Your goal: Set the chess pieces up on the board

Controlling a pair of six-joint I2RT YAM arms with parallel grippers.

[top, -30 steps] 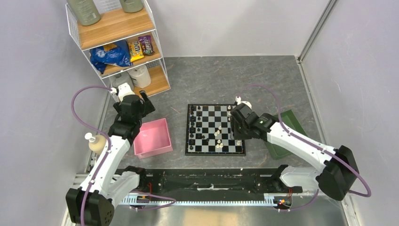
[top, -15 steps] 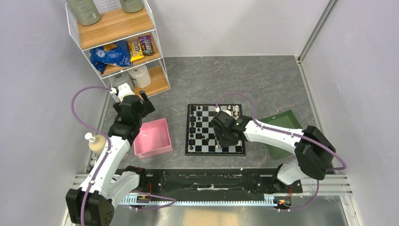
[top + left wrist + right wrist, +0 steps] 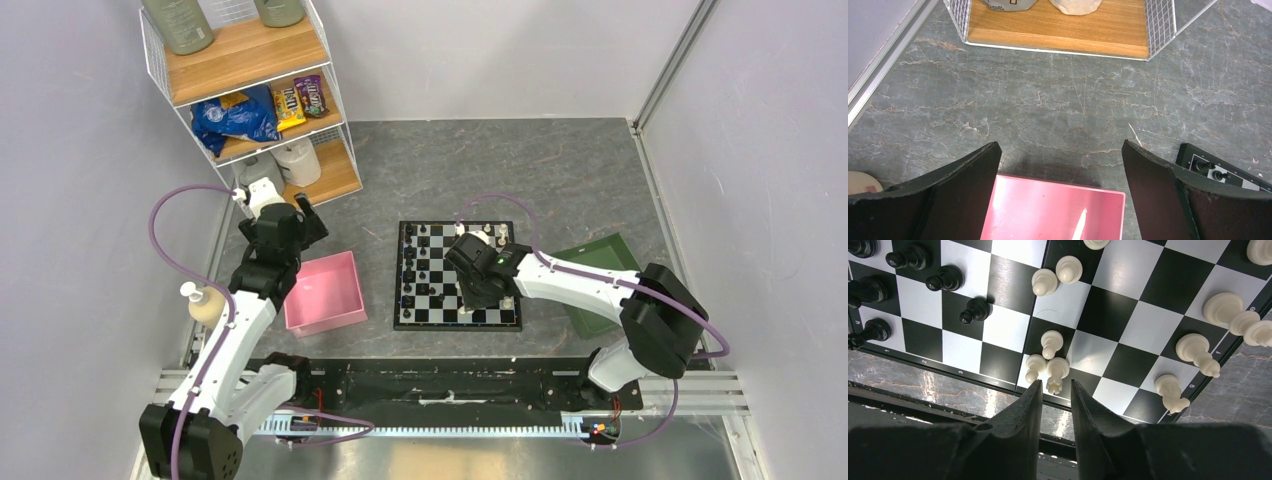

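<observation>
The chequered board (image 3: pixel 399 300) lies mid-table. Black pieces (image 3: pixel 410 262) stand along its left columns, and white pieces (image 3: pixel 487 233) are scattered on its right half. My right gripper (image 3: pixel 476 300) hangs over the board's near edge. In the right wrist view its jaws (image 3: pixel 1055 386) are narrowly open, the tips either side of the crowned top of a white piece (image 3: pixel 1057 369) that stands beside two other white pieces (image 3: pixel 1036 365). Black pieces (image 3: pixel 945 278) stand to the left. My left gripper (image 3: pixel 1060 165) is open and empty above the far rim of the pink tray (image 3: pixel 1058 182).
The pink tray (image 3: pixel 325 322) sits left of the board and a green tray (image 3: pixel 592 256) right of it, partly under the right arm. A wire shelf (image 3: pixel 250 90) with snacks and bottles stands at the back left. A soap bottle (image 3: pixel 205 305) is by the left arm.
My right gripper has swung left from the board's right edge to its near middle, over the cluster of white pieces. The left arm has not moved.
</observation>
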